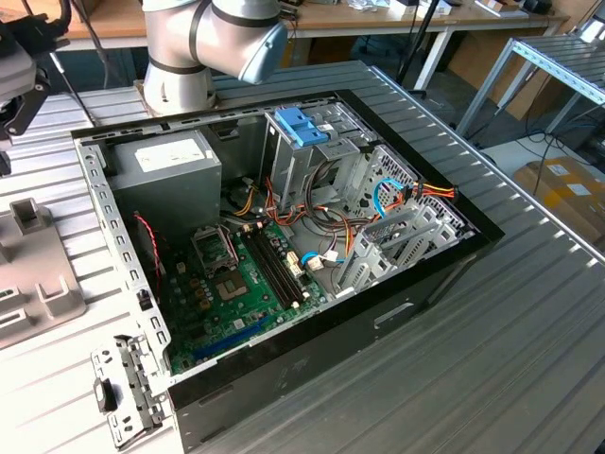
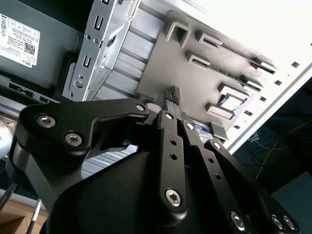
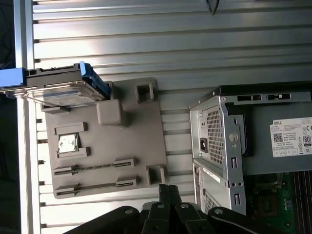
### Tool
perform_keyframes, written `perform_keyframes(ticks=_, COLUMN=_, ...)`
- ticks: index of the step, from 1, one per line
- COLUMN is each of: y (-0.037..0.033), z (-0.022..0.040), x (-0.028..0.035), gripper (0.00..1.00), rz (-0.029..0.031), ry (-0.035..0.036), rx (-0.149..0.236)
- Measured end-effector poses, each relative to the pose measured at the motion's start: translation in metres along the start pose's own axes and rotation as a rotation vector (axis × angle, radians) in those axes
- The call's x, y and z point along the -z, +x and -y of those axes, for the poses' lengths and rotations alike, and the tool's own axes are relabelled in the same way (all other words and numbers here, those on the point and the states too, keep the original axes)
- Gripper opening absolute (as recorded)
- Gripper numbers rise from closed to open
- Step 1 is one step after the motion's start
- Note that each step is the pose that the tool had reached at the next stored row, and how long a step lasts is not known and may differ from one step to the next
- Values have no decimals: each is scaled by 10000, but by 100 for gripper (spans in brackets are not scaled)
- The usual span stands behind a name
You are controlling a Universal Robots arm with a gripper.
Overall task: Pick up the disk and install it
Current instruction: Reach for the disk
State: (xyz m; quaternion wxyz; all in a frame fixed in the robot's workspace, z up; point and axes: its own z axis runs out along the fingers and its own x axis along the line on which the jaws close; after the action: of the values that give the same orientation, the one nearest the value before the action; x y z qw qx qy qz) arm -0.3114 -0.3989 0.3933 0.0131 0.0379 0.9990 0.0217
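Currently fingers (image 3: 165,195) clenched, empty, near grey fixture (image 3: 107,161); disk (image 3: 68,92) rests at fixture edge.

Ribbed alu table (image 1: 529,312), wood bench (image 1: 378,17) behind, cardboard box (image 1: 567,189) on floor (image 1: 506,153)

Bright, even light; glare whitens the table (image 2: 253,29) in the second wrist view.

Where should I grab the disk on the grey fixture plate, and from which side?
Probably across its two blue side rails, approaching the narrow upper edge from above. In the first wrist view the disk rests on a corner of the grey fixture plate, face exposed, rails outermost.
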Motion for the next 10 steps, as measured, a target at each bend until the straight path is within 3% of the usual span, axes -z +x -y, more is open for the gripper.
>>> perform_keyframes(ticks=2, y=47, z=4, x=1, gripper=11, rz=0, ry=0, rx=0)
perform_keyframes(ticks=10, y=130, z=10, x=4, gripper=11, rz=0, ry=0, rx=0)
